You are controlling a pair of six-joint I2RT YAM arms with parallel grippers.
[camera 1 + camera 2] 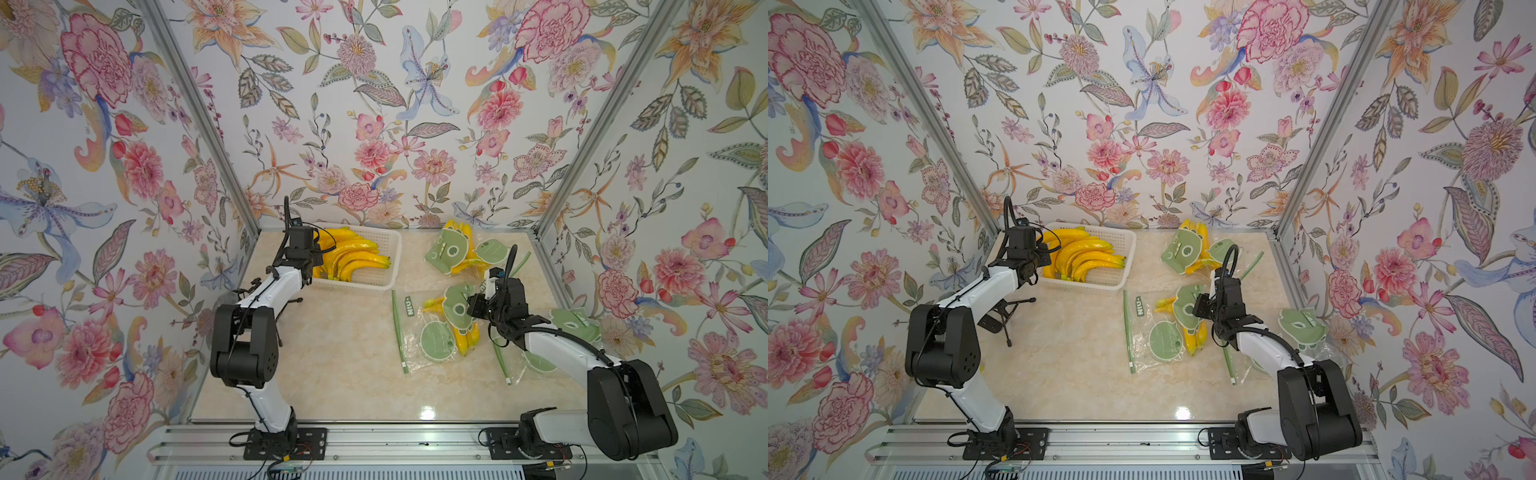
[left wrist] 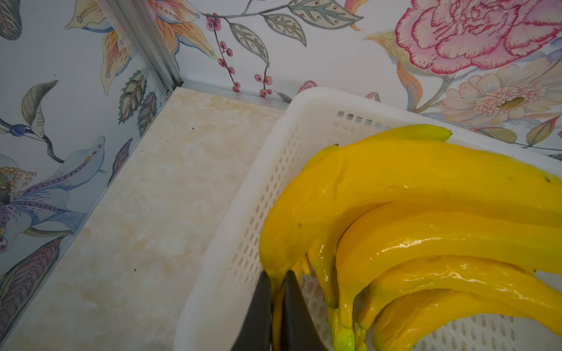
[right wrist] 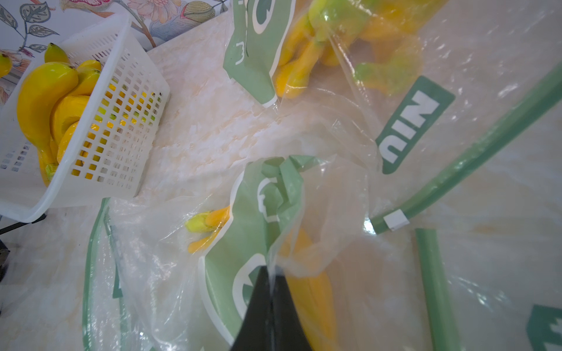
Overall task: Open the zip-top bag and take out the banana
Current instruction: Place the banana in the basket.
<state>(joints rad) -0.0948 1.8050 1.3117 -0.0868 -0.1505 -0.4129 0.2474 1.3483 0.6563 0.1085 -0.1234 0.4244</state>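
The left end effector [image 2: 278, 278] is drawn in narrow on the stem of a glossy yellow banana bunch [image 2: 380, 182]. The bunch is held down inside the white perforated plastic basket [image 2: 304, 103] at the back of the cream marbled surface [image 1: 332, 365]. The stem is probably chosen because it is the thinnest part and fits between the jaws. The bunch is judged not yet released.

The right end effector [image 3: 270, 272] is pressed flat together on a fold of film of the crumpled clear zip-top bag with green printed shapes [image 1: 432, 332]. That bag lies right of the middle of the surface, in front of the basket. A yellow banana [image 1: 465, 338] is seen inside it, under the film. The bag's green zip strip [image 1: 398, 328] is turned away from the right arm, toward the left arm's side. The film is likely pinched at this far end so that the bag is anchored while its mouth is worked from the other side. Whether the zip is parted cannot be told.

Two similar bags are left aside, a filled one by the back wall [image 1: 453, 249] and one with no banana seen in it under the right arm [image 1: 577, 324].
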